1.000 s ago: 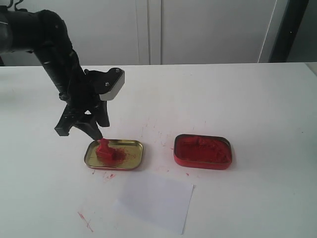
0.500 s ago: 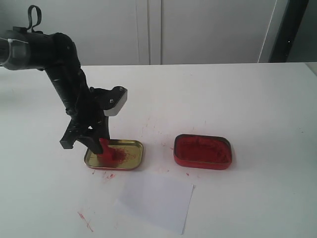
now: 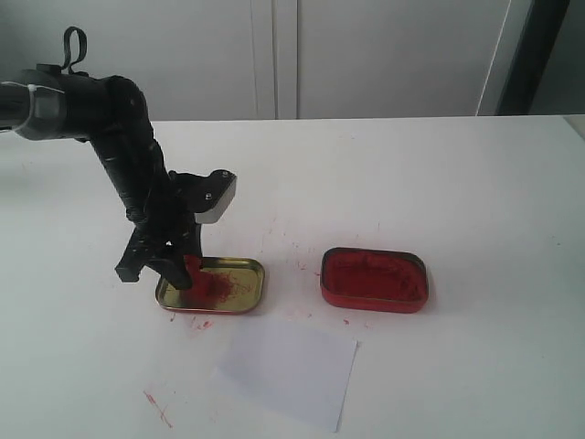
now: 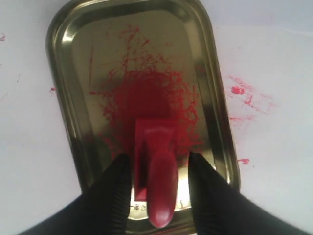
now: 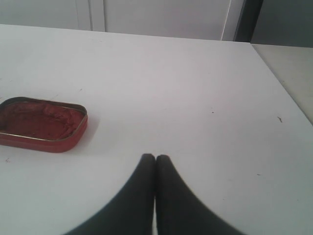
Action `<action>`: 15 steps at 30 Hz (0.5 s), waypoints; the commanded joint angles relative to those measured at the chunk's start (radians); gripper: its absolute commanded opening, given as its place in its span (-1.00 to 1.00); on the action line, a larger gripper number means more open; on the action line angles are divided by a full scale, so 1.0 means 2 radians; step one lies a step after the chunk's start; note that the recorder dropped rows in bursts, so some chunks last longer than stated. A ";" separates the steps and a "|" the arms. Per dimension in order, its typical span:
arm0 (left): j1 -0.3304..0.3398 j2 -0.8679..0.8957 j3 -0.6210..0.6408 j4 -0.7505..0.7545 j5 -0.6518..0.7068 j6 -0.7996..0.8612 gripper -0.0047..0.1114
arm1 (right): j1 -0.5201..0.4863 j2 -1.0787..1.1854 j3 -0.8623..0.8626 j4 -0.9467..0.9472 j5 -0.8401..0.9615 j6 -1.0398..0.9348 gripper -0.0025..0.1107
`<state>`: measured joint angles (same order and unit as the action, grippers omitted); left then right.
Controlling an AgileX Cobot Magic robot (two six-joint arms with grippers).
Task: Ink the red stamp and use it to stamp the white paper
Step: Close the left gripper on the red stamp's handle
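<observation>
The left gripper [image 4: 157, 157] is down over the gold lid [image 4: 105, 39], its jaws apart and set one on each side of the stamp [image 4: 156, 171]. In the left wrist view a thin strip of lid shows between each of the fingers [image 4: 120, 178] and the stamp's handle, so the jaws straddle the handle without clamping it. Whether a fingertip brushes the base cannot be told.

The stamp stands in the lid, its square base on the red-smeared floor and its knobbed handle rising between the jaws. In the exterior view it sits toward the lid's left end, with the black arm slanting down to it from the upper left.

The right gripper [image 5: 155, 159] has its jaws pressed together with nothing between them, held over bare table [image 3: 457, 183]. In its wrist view the red tin [image 3: 370, 304] lies well apart from it.

The tin, filled with red paste, rests on the table to the right of the lid, the two apart. The paper [image 3: 288, 370] lies flat nearer the camera, in front of the gap between lid and tin, touching neither. Red flecks mark the table around the lid.
</observation>
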<state>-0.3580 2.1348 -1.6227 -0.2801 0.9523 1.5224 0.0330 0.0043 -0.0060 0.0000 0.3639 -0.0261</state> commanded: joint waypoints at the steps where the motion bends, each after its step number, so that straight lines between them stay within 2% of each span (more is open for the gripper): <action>1: -0.002 0.000 0.003 -0.005 0.005 0.001 -0.35 | -0.001 -0.002 0.003 0.000 -0.008 0.001 -0.96; 8: -0.002 0.000 0.003 -0.005 0.003 0.000 -0.91 | -0.001 -0.002 0.003 0.000 -0.008 0.001 -0.96; 15: -0.002 -0.009 0.003 -0.005 0.004 -0.002 -0.92 | -0.001 -0.002 0.003 0.000 -0.008 0.001 -0.96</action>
<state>-0.3580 2.1348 -1.6227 -0.2801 0.9456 1.5224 0.0330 0.0043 -0.0060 0.0000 0.3639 -0.0261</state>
